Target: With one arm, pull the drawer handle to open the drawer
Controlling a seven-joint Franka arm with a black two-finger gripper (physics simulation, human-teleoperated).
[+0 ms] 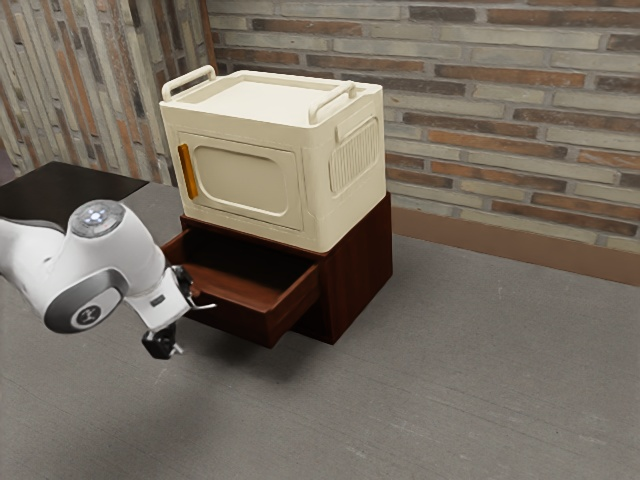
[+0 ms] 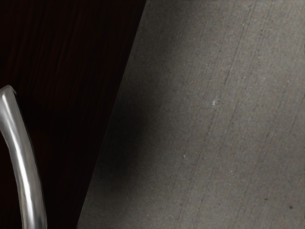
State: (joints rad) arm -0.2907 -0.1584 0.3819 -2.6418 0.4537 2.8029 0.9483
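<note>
Exterior view: brown drawer [image 1: 238,322] open

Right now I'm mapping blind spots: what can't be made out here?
Handle, one end: wrist view, cut by lower edge.
Arm, base: exterior view, past its left edge.
Cream cabinet, inside: exterior view, behind its door.
Drawer, near floor: exterior view, behind its front panel.
</note>
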